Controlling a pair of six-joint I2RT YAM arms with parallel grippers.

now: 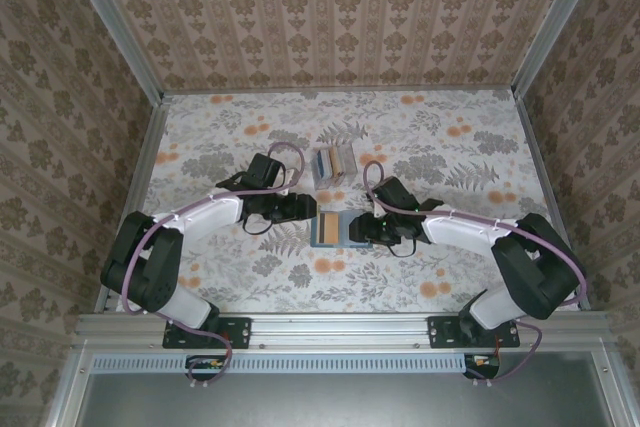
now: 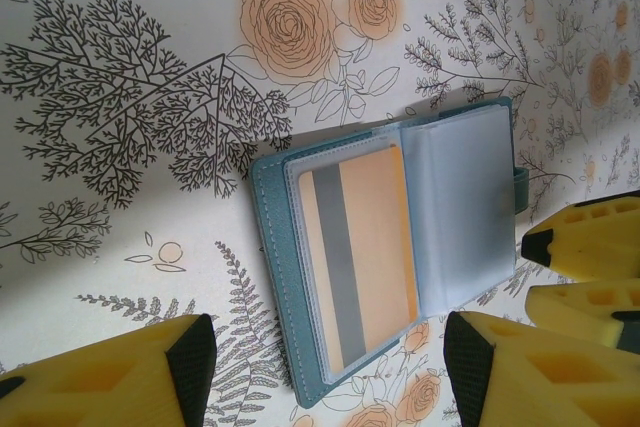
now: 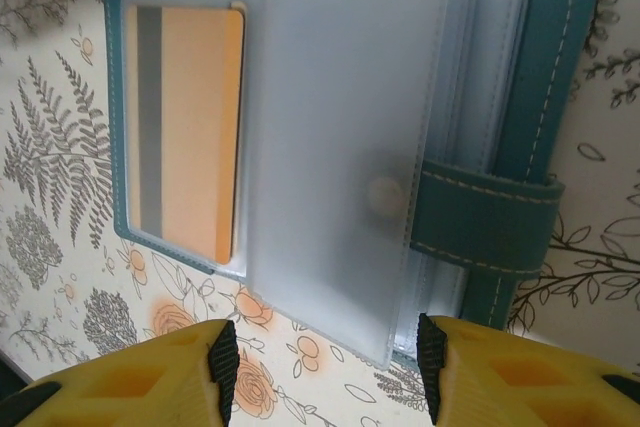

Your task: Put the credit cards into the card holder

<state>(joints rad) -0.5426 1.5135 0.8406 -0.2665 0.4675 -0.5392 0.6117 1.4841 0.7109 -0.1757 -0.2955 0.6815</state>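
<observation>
Your card holder (image 1: 330, 230) lies open mid-tabletop, one tan card (image 2: 365, 247) sleeved. Left gripper (image 2: 330, 367) and right gripper (image 3: 326, 359) hang open, empty, beside it. I'd pin it flat before you slide in another.

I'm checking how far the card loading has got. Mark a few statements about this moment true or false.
1. The card holder lies open on the table. True.
2. An orange card with a grey stripe sits inside one of its clear sleeves. True.
3. The left gripper holds a blue card. False: it is open and holds nothing.
4. The clear plastic box rests on top of the card holder. False: it stands apart, beyond it.
</observation>
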